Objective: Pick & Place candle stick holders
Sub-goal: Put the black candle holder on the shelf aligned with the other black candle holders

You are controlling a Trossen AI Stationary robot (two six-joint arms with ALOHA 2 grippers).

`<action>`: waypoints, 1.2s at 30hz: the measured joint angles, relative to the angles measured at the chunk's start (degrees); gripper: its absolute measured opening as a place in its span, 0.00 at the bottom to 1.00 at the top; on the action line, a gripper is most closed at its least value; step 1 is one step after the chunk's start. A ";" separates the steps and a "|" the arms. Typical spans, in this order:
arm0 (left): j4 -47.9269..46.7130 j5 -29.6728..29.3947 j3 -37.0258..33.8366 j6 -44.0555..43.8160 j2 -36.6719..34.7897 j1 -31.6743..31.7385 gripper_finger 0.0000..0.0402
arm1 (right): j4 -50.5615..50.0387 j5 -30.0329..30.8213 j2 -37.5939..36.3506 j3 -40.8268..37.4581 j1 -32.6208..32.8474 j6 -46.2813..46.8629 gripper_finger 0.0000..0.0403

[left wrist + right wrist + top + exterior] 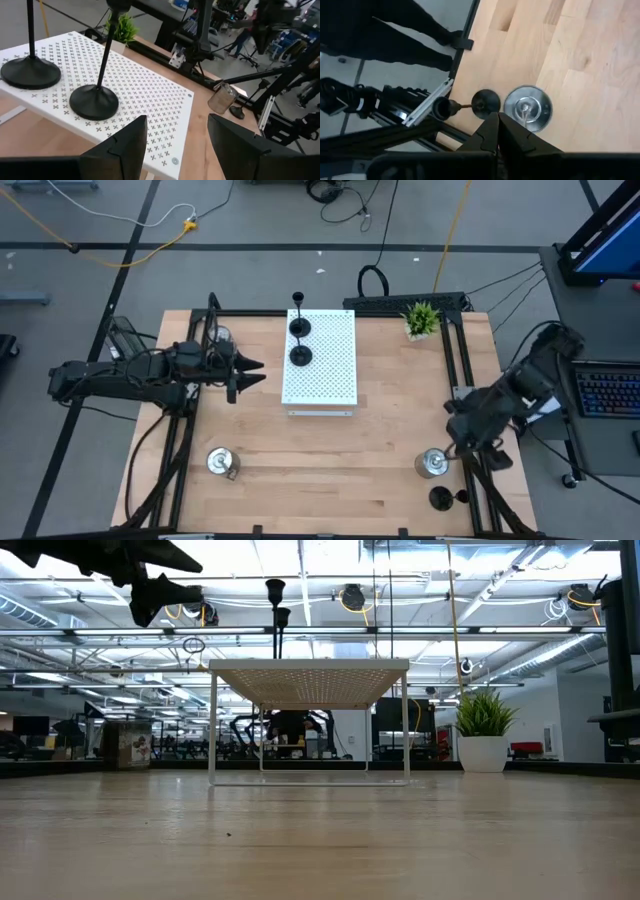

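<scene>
Two holders, one silver (431, 464) and one black (442, 498), stood on the table directly below our right tool (468, 442), fingers together, far nearer than our left tool (252, 373), fingers apart.

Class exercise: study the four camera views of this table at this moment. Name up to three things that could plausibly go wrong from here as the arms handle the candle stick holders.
1. The left gripper, open, sits beside the white board; a careless swing might topple the thin-stemmed black holders standing on it.
2. The right gripper, shut, hangs above a silver holder and a black holder standing upright; reaching one could knock the other.
3. That black holder stands near the table edge and might fall off.
</scene>
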 joint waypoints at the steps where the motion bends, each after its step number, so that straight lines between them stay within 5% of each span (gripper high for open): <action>1: -0.24 0.00 0.00 0.00 0.00 0.00 0.54 | -0.29 1.17 0.78 0.98 1.33 1.78 0.00; 9: -1.01 0.07 0.00 1.33 0.00 0.00 0.54 | -0.22 7.44 5.22 5.69 11.24 17.19 0.00; 17: -2.11 0.07 0.00 1.64 0.02 0.00 0.54 | 1.78 7.54 10.83 5.79 17.54 26.96 0.00; 36: -2.09 0.09 0.00 2.93 0.02 0.00 0.54 | 1.98 6.05 12.23 5.79 19.94 45.51 0.00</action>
